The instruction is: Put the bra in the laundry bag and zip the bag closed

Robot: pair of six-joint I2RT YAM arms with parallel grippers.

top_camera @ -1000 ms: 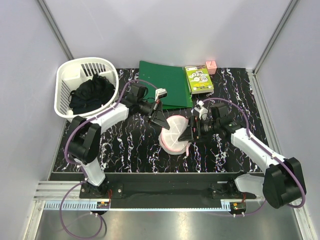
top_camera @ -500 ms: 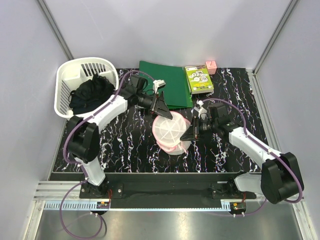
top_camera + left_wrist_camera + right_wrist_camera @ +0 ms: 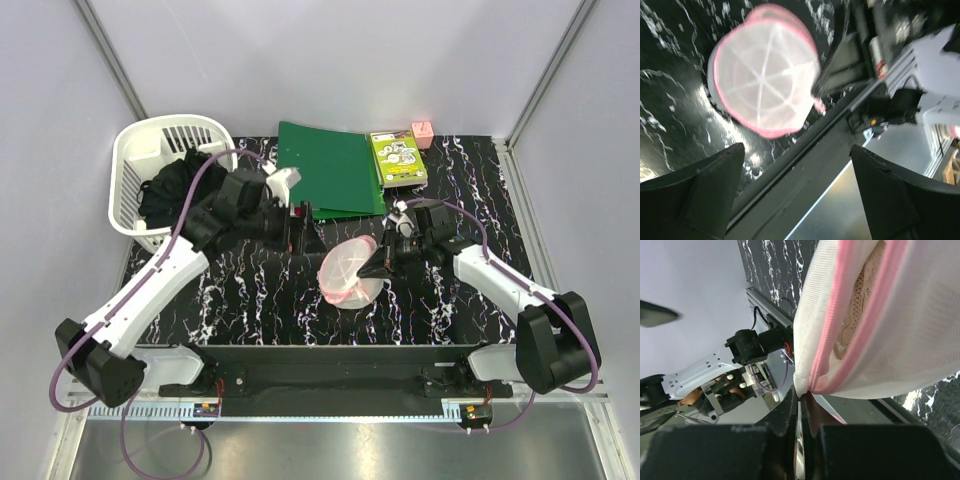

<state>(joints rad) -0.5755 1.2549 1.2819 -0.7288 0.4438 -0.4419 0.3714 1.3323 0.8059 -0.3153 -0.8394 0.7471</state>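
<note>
With the peach bra point(image 3: 860, 294) inside, the round white pink-trimmed mesh laundry bag point(image 3: 347, 272), at the table point(image 3: 250, 300) centre, is now released by the wide-apart left gripper point(image 3: 297, 229) and clamped at its zipper end by the right gripper point(image 3: 800, 399), so zipping seems next.

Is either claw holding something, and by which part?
The right gripper pinches the laundry bag at its pink zipper trim, on the rim. The left gripper is open and holds nothing.
</note>
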